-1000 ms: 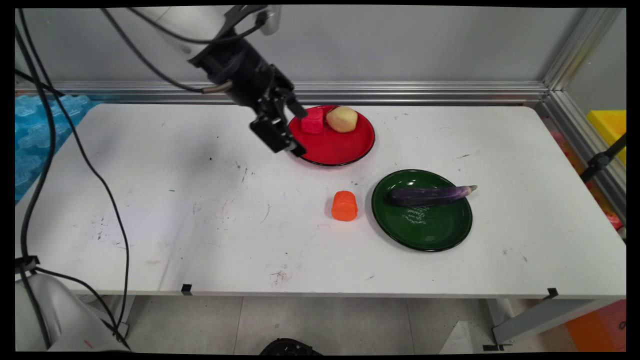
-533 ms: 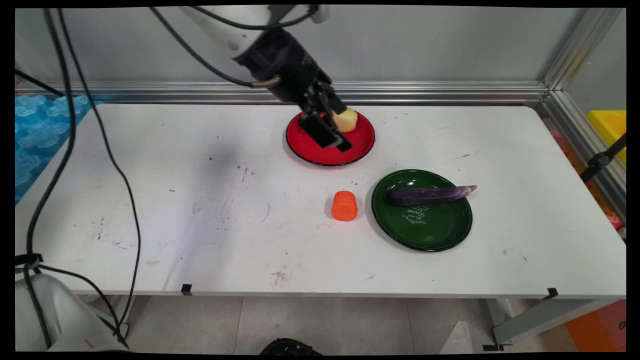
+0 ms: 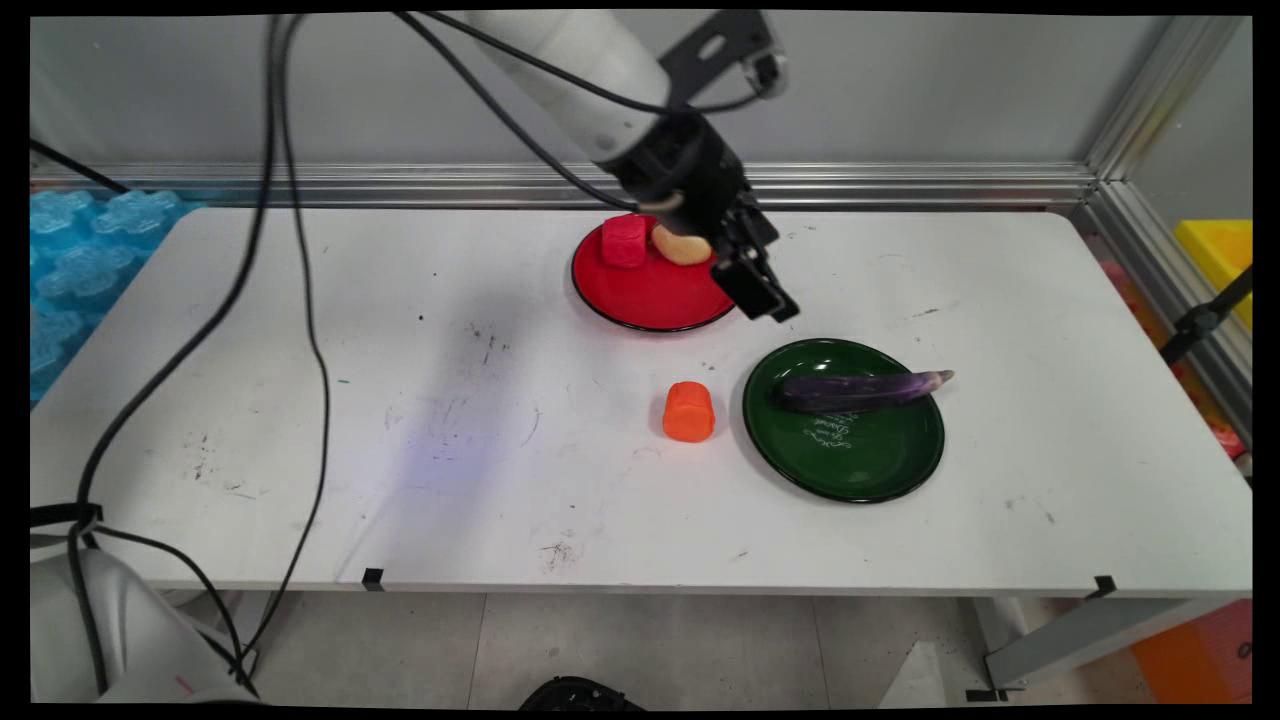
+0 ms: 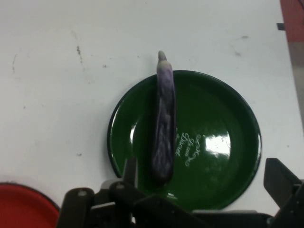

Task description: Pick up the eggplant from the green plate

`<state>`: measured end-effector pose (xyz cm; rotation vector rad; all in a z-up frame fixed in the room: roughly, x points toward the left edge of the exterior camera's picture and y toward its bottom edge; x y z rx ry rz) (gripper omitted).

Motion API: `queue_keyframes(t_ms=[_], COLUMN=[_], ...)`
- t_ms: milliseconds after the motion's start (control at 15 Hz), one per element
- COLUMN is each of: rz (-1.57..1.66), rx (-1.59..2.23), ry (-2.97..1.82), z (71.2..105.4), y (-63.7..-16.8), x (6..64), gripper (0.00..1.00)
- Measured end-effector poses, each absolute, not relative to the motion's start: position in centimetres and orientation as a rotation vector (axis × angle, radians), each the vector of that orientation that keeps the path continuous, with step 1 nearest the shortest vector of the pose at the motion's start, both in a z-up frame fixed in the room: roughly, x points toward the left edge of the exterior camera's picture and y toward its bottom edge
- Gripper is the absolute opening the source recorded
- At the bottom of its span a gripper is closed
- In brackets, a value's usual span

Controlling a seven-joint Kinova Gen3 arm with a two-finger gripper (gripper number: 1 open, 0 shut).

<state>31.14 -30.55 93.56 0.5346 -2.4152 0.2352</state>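
My gripper (image 4: 204, 190), wide open and empty, hangs above the eggplant (image 4: 164, 123) on the green plate (image 4: 228, 109) just ahead; descending off-centre, I could roll it off the rim.

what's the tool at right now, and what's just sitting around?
At the tool: tool, open, empty; red plate rim beside; green plate, eggplant ahead.
Sitting around: red block, potato, orange piece.
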Motion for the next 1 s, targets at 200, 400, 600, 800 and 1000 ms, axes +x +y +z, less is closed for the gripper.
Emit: queue_keyframes(t_ms=[200, 400, 600, 800, 1000], rz=[0.25, 0.264, 0.268, 0.265, 0.257], rx=[0.52, 0.509, 0.505, 0.504, 0.503], ry=[-2.432, -2.454, -2.473, -2.496, -2.522], z=[91.7, 89.4, 87.4, 85.2, 82.8], y=[-31.7, -33.1, -34.2, -35.2, -36.2], x=[29.2, 27.2, 25.9, 24.8, 23.6], gripper=[1.0, 1.0, 1.0, 1.0, 1.0])
